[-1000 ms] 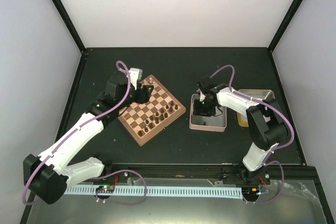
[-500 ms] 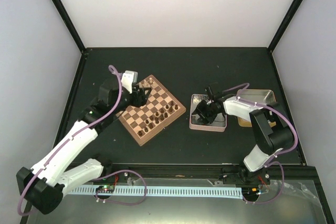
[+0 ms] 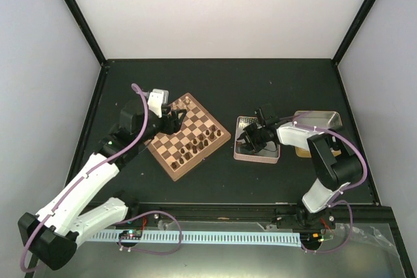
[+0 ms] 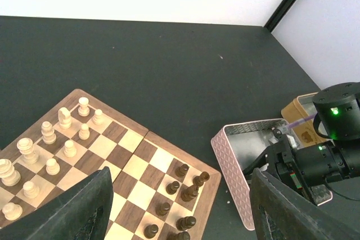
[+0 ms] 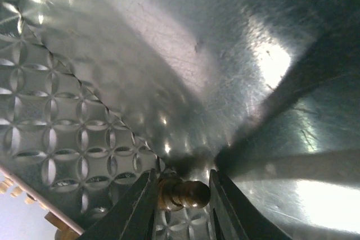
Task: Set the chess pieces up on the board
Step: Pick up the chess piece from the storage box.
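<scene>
right hand (image 3: 251, 138) tipped down inside tin (image 3: 258, 159), right of board (image 3: 166, 151), closing both tips around dark chess piece (image 5: 183, 194). left hand (image 3: 174, 119) hovers over board's far-left edge, spread wide, empty. other dark pieces (image 3: 203, 140) stand on board's right side.

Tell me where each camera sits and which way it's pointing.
Top external: above and behind, looking down on the table; left arm and right arm show, left tool at the board, right tool in the tin.
Left wrist: above the board, facing across it toward tin and right arm; own open fingers frame the bottom.
Right wrist: inside the tin, facing its embossed floor; own fingers are closing around a brown piece.
Shared: top and left wrist both show board, tin, right arm.
</scene>
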`<state>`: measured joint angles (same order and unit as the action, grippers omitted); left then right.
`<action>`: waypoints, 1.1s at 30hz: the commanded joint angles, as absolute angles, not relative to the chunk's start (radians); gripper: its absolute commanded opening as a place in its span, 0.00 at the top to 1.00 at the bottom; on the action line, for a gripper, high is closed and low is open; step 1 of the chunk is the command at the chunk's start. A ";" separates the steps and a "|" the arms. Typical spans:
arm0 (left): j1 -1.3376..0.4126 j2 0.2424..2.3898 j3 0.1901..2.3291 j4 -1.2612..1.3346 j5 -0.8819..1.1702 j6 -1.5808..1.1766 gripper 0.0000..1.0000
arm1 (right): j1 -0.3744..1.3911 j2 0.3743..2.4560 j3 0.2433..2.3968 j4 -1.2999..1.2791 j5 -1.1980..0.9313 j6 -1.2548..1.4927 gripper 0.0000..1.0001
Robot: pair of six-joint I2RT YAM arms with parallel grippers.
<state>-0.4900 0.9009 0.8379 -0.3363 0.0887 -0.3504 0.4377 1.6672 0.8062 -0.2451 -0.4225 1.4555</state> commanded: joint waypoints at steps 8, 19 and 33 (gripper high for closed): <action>-0.481 0.879 0.868 -0.363 0.059 -0.342 0.31 | 0.442 1.736 0.774 -0.153 -0.334 1.493 0.86; -0.482 0.892 0.857 -0.369 0.148 -0.365 0.31 | 0.441 1.596 0.823 -0.229 -0.103 1.246 0.95; -0.473 0.720 0.827 -0.465 -0.145 -0.406 0.31 | 0.701 1.390 0.984 -0.297 0.180 0.763 0.98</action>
